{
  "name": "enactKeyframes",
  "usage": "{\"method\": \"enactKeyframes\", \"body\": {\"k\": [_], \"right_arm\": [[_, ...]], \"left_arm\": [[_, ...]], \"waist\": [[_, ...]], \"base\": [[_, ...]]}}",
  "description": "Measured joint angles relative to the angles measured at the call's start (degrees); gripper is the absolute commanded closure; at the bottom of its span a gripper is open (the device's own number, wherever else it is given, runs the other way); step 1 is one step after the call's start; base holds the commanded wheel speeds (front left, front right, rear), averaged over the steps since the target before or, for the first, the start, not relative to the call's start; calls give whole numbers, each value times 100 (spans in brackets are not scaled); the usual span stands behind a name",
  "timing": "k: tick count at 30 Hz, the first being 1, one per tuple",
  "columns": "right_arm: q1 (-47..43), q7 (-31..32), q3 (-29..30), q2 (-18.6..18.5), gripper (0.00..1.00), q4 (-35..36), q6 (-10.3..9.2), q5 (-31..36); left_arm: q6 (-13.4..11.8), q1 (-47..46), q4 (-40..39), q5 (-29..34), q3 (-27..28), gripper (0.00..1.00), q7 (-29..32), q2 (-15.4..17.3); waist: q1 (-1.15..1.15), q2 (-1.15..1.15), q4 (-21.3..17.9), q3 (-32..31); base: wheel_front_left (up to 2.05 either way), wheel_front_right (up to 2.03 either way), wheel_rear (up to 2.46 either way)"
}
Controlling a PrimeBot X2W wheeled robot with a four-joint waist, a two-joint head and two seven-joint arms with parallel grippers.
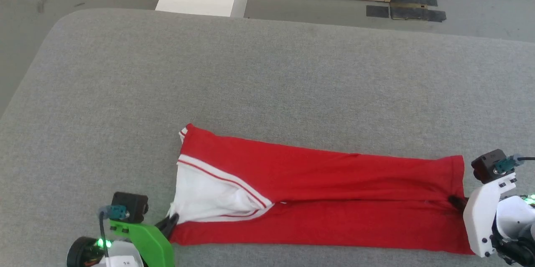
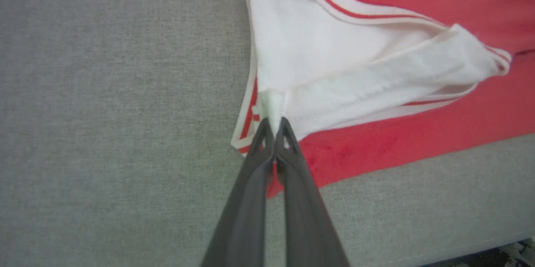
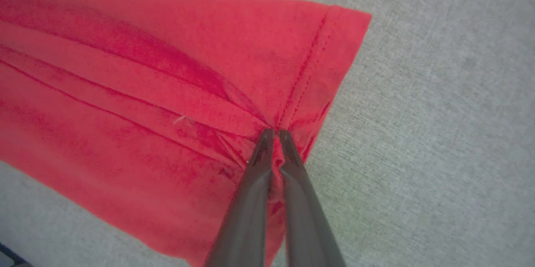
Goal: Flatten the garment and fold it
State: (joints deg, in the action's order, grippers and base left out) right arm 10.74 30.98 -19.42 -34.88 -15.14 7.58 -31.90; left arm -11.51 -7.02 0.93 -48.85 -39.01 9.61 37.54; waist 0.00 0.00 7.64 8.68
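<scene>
Red garment [image 1: 326,191] (gripped) between left hand [image 1: 169,224], right hand [image 1: 455,202]

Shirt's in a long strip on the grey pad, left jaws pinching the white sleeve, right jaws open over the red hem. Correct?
Not quite. The right gripper isn't open: the right wrist view shows its jaws shut, pinching the garment at the red hem. The rest holds: long strip on the grey pad, left gripper pinching the white sleeve.
</scene>
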Motion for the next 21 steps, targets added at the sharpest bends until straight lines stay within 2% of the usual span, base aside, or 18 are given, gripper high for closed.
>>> {"method": "enactKeyframes", "body": {"k": [7, 8, 9, 10, 16, 21], "right_arm": [[-20, 86, -104, -70, 100, 98, -1, 119], [-20, 85, -108, -68, 100, 98, -1, 119], [-20, 77, -111, -62, 71, 97, -1, 119], [-20, 70, -103, -38, 0, 81, -1, 115], [-77, 99, 36, 122, 0, 201, -1, -129], [-153, 227, 608, 321, 0, 598, -1, -219]], "left_arm": [[240, -80, 534, 21, -183, 100, 11, -187], [261, -102, 586, 33, -199, 54, -14, -208], [290, -127, 644, 66, -218, 0, -67, -233], [300, -144, 704, 79, -223, 0, -126, -267], [447, -150, 893, 108, -198, 0, -625, -455], [487, -146, 766, 57, 110, 0, -1361, -624]], "waist": [[0, 0, 26, 49], [0, 0, 28, 44], [0, 0, 29, 31], [0, 0, 27, 10], [0, 0, 5, -227], [0, 0, -12, -496]], "base": [[0, 0, 0], [0, 0, 0], [0, 0, 0], [0, 0, 0], [0, 0, 0], [0, 0, 0]]}}
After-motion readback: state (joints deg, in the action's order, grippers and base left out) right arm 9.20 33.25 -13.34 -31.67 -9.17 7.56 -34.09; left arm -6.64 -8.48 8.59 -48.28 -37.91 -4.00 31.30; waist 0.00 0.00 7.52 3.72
